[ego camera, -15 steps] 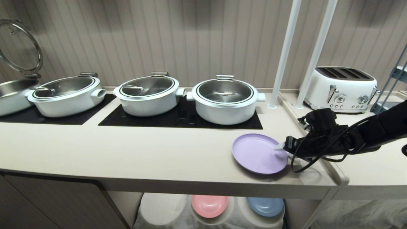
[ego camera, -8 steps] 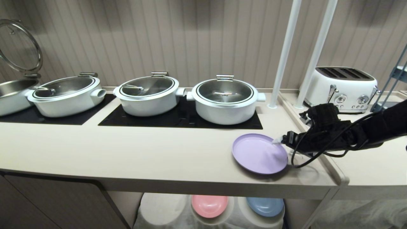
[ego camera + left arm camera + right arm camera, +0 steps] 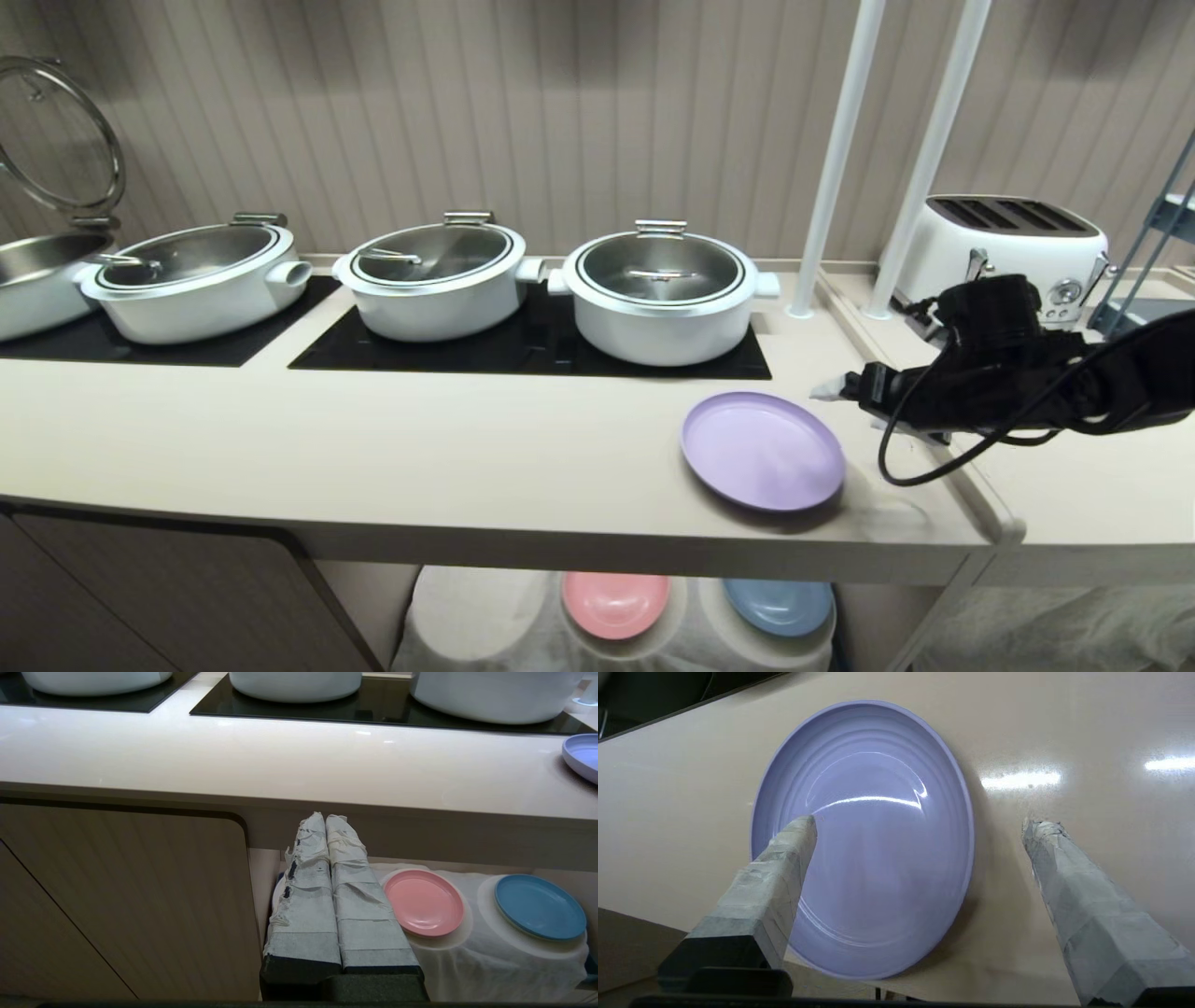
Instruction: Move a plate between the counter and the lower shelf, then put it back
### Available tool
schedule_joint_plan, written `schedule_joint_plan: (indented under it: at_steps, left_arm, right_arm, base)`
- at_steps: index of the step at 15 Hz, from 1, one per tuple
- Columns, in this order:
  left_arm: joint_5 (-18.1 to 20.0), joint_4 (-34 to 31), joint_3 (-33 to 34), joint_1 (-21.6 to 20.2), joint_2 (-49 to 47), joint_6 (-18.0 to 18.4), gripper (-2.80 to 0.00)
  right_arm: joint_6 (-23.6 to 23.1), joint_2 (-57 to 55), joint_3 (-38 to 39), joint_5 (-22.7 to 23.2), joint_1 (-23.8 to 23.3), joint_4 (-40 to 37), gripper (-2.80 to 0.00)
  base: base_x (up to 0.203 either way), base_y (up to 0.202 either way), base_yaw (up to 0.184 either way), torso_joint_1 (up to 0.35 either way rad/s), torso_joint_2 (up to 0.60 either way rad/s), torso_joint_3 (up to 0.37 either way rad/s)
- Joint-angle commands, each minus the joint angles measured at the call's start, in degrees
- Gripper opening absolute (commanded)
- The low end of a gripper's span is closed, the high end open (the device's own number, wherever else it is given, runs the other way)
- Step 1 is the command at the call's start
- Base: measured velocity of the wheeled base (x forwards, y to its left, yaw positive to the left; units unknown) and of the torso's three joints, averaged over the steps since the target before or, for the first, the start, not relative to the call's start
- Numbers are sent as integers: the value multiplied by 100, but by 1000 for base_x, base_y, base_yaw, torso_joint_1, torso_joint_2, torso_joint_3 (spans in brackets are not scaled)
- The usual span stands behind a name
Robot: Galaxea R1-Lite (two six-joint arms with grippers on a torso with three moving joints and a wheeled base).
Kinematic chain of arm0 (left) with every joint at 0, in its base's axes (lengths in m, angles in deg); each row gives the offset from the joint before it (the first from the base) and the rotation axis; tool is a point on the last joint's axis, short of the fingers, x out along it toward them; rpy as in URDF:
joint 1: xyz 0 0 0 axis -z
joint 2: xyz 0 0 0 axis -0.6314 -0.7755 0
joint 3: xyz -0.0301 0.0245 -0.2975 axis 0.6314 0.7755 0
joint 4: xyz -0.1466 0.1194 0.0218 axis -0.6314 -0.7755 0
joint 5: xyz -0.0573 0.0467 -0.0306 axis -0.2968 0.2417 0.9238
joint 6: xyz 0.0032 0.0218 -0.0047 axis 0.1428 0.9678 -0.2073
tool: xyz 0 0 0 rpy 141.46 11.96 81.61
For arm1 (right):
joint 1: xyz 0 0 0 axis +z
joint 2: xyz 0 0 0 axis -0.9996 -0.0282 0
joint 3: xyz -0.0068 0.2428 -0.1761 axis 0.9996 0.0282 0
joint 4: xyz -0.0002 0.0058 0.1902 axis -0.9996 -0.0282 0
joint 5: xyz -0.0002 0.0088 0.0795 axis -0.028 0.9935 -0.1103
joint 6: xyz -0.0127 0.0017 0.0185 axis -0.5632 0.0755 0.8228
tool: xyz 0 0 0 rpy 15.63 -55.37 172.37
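The lilac plate [image 3: 763, 451] lies flat on the beige counter [image 3: 420, 439], near its front right corner. My right gripper [image 3: 831, 392] hovers just above and to the right of the plate's rim, not touching it. In the right wrist view the gripper [image 3: 923, 826] is open, its taped fingers [image 3: 784, 868] spread wide over the plate [image 3: 864, 835] with nothing between them. My left gripper [image 3: 325, 821] is shut and empty, parked low in front of the lower shelf [image 3: 476, 961]. The counter's edge [image 3: 584, 756] shows above it.
Three lidded white pots [image 3: 661, 294] stand on black hob panels behind the plate. Two white poles [image 3: 831, 159] and a toaster [image 3: 1004, 257] are at the right. A pink plate [image 3: 614, 602] and a blue plate [image 3: 780, 605] sit on the cloth-covered lower shelf [image 3: 485, 616].
My right gripper has opened wider, left the plate's right rim, and risen and drawn back to the right. The plate stays where it was on the counter.
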Motion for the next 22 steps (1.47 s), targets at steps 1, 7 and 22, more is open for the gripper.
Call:
schedule_joint_plan:
  at_steps: [1,7,22]
  left_arm:
    - [-2,1,0,0,-4,-6,-280]
    - [-2,1,0,-5,-4,-6,-280]
    - [-2,1,0,-6,-4,-6,-280]
  right_arm:
    - [14,548,238,3,-1,8,0]
    - [-5,1499,951,-24,-1,43,-280]
    - [-1680,5014,4741,-425,-1077,1775,-280]
  base:
    - [0,0,0,0,0,0]
    - [0,0,0,0,0,0]
    - [0,0,0,0,0,0]
